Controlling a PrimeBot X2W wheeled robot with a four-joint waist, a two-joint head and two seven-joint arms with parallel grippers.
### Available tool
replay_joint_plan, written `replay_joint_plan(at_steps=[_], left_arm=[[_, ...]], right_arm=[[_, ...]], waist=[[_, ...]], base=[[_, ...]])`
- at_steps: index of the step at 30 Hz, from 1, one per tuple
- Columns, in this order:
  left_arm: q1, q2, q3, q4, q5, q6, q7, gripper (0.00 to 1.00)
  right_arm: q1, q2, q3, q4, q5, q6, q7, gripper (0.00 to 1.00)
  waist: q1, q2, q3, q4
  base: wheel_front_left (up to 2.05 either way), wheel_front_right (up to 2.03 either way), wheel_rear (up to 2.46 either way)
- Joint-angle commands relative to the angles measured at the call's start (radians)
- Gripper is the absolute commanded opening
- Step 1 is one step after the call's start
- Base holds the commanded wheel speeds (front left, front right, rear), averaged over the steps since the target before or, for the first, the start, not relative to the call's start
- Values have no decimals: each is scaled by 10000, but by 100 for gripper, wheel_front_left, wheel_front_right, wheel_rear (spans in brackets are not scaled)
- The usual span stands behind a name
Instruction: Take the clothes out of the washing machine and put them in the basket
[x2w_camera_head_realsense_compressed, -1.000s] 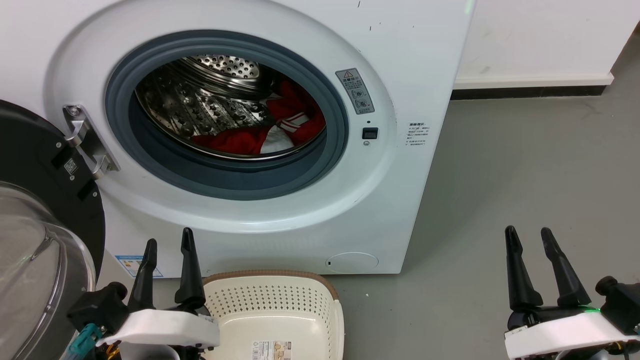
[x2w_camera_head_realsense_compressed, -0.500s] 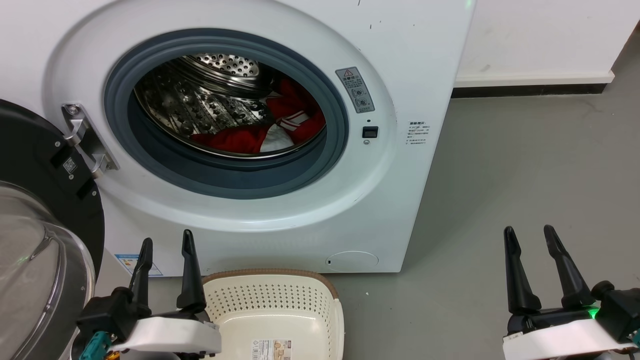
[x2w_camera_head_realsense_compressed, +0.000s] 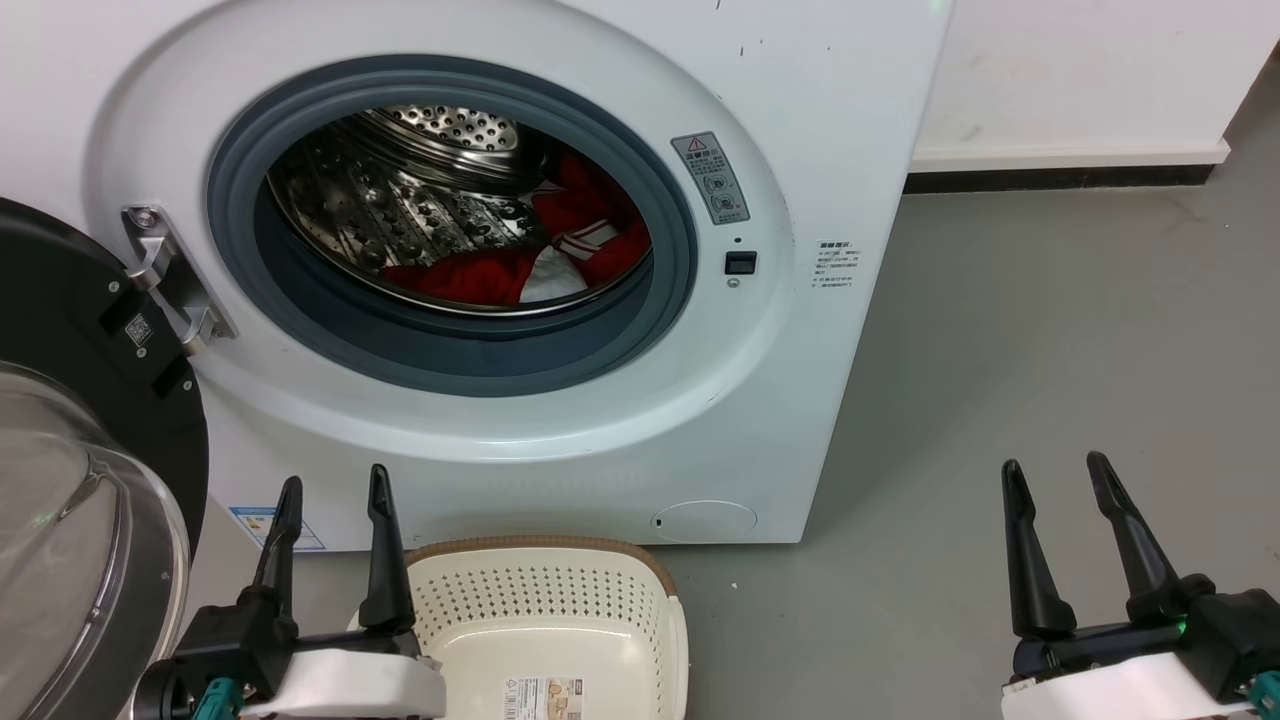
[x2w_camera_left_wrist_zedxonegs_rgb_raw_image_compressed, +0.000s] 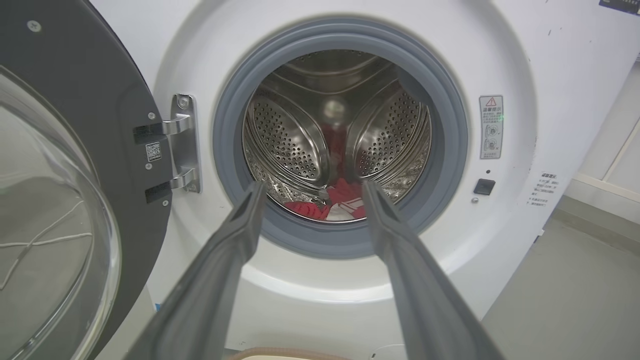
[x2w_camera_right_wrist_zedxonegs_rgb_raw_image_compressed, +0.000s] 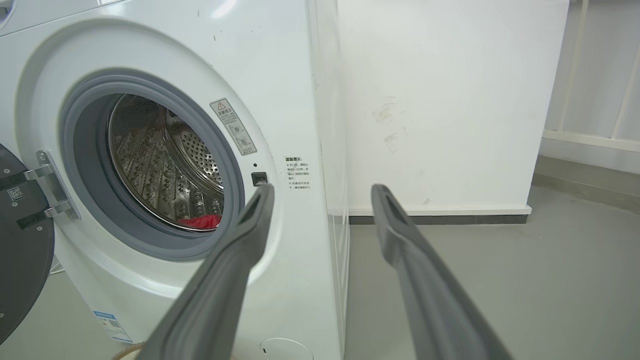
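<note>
The white washing machine (x2w_camera_head_realsense_compressed: 800, 120) stands with its porthole door (x2w_camera_head_realsense_compressed: 60, 420) swung open to the left. Red clothes (x2w_camera_head_realsense_compressed: 560, 250) with white trim lie low in the steel drum, toward its right; they also show in the left wrist view (x2w_camera_left_wrist_zedxonegs_rgb_raw_image_compressed: 335, 202) and as a red patch in the right wrist view (x2w_camera_right_wrist_zedxonegs_rgb_raw_image_compressed: 200, 221). The cream basket (x2w_camera_head_realsense_compressed: 550, 600) sits on the floor just below the machine's front. My left gripper (x2w_camera_head_realsense_compressed: 335, 485) is open at the basket's left rim, empty. My right gripper (x2w_camera_head_realsense_compressed: 1055, 470) is open over the floor at the lower right, empty.
Grey floor (x2w_camera_head_realsense_compressed: 1050, 330) stretches to the right of the machine. A white wall with a dark skirting strip (x2w_camera_head_realsense_compressed: 1060, 182) runs behind it. The open glass door fills the lower left, close beside my left arm.
Both grippers have turned slightly. The clothes, basket and door have not moved.
</note>
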Motion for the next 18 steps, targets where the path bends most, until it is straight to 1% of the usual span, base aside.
replay_joint_plan(at_steps=[1, 13, 18], left_arm=[[71, 0, 26, -114, 202, -31, -62, 100], [226, -33, 103, -154, 905, -125, -286, 100], [285, -34, 67, -142, 1067, -56, -372, 100]], right_arm=[[75, -40, 17, -118, -198, -3, -109, 100], [236, -39, 129, -279, -1024, -3, -319, 100], [267, -39, 138, -319, -1295, -3, -405, 100]], waist=[[0, 0, 0, 0], [0, 0, 4, -5], [0, 0, -3, -8]], base=[[0, 0, 0], [0, 0, 0], [0, 0, 0]])
